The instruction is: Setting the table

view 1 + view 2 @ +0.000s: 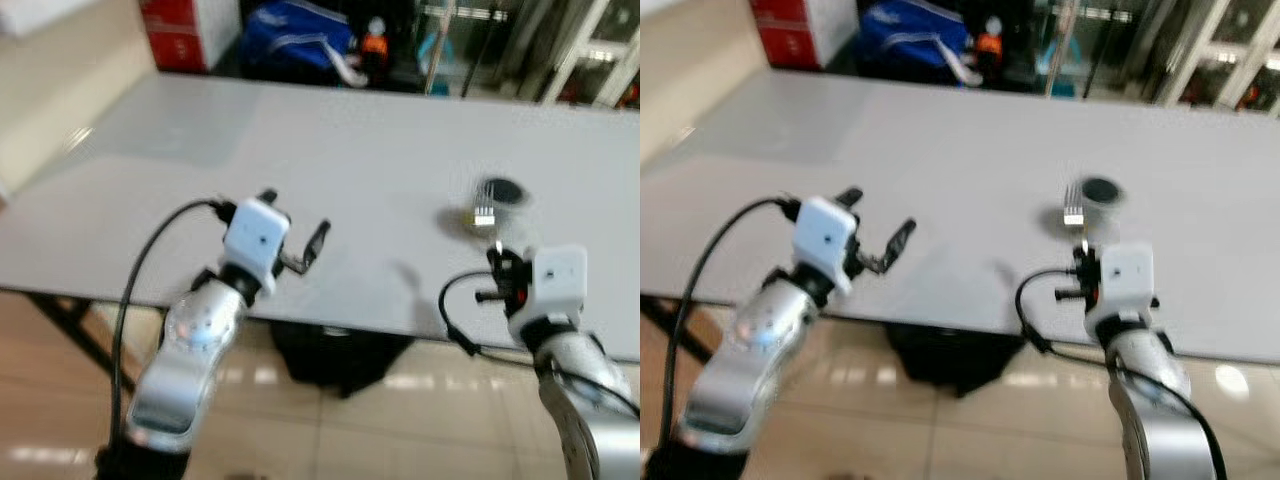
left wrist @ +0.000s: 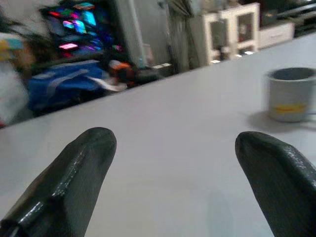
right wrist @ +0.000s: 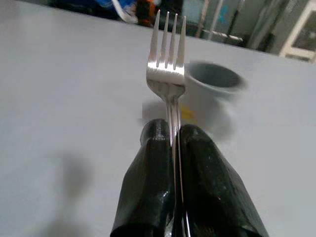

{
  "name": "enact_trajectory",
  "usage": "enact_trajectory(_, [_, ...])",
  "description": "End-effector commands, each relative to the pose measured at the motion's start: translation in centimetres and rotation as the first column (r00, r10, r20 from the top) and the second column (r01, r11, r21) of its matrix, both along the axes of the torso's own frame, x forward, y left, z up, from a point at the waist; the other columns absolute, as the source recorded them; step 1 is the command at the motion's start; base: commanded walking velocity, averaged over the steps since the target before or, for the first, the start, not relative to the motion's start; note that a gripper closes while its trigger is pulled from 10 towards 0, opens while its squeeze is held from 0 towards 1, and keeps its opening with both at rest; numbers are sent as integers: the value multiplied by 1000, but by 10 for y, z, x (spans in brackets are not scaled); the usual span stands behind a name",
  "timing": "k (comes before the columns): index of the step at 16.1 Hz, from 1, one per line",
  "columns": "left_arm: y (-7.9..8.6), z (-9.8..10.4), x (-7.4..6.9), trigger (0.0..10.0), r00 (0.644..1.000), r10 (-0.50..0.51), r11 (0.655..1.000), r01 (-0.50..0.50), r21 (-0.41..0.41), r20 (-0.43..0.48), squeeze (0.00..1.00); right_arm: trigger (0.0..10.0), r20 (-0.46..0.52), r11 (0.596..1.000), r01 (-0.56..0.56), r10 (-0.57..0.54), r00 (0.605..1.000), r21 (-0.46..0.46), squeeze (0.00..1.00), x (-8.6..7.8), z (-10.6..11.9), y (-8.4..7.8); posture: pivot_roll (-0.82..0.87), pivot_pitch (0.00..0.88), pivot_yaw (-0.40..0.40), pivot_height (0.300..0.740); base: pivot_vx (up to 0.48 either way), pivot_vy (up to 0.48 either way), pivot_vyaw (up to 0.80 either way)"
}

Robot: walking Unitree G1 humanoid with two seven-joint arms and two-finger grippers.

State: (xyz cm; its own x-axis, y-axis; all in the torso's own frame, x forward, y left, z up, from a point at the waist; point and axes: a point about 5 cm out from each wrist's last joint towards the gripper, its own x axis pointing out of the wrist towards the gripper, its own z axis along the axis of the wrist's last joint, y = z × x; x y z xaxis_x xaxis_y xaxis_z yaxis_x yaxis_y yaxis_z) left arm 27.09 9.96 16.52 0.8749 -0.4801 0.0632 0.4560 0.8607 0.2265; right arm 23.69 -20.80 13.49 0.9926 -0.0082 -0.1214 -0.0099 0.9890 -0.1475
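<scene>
This reads as a lived-in home — a dining or living area rather than a lab or shop. A long, pale grey worktop (image 1: 330, 160) stands on a glossy beige tiled floor (image 1: 330, 430). Beyond the left end effector (image 1: 290, 225), past the worktop's far edge, a blue bag (image 1: 295, 40) lies slumped beside a red-and-white box (image 1: 185, 30) — household clutter, loosely piled. Beyond the right end effector (image 1: 1081, 256), white-framed glass doors (image 1: 585, 45) front a cabinet. A grey mug (image 2: 291, 94) on the worktop and the white glass-fronted cabinet (image 2: 232, 29) behind it add to the domestic look.
</scene>
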Motion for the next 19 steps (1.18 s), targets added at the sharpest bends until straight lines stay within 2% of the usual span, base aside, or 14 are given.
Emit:
enact_trajectory(1, [1, 4, 2, 10000, 1000, 0, 1000, 0, 16, 25, 0, 10000, 32, 1000, -12, 12, 999, 8, 0, 2, 7, 1, -8, 27, -16, 740, 0, -371, 0])
enact_trajectory(9, [1, 3, 2, 10000, 1000, 5, 1000, -6, 19, 17, 0, 10000, 34, 1000, -12, 12, 999, 9, 0, 2, 8, -1, -13, 35, -16, 740, 0, -372, 0])
enact_trajectory(11, [6, -3, 9, 10000, 993, 110, 994, -109, 24, -47, 0, 10000, -6, 1000, 8, -8, 1000, 10, 0, 1, 0, -1, -13, 39, -15, 740, 0, 0, 0])
enact_trajectory(13, [6, -1, 9, 10000, 995, 98, 995, -97, 33, -34, 0, 10000, -42, 1000, 15, -15, 999, -15, 0, 1, -6, 1, -10, 44, -13, 740, 0, 0, 0])
enact_trajectory(15, [4, 0, 8, 10000, 997, 70, 997, -68, 34, -33, 0, 10000, -30, 1000, -7, 7, 1000, 4, 0, 1, -4, 5, -11, 45, -7, 740, 0, 0, 0])
enact_trajectory(19, [1, 5, 10, 10000, 997, 71, 997, -70, 14, -30, 0, 10000, -24, 999, -18, 19, 1000, 31, 0, 2, -3, 8, -9, 43, -7, 740, 376, 0, 0])
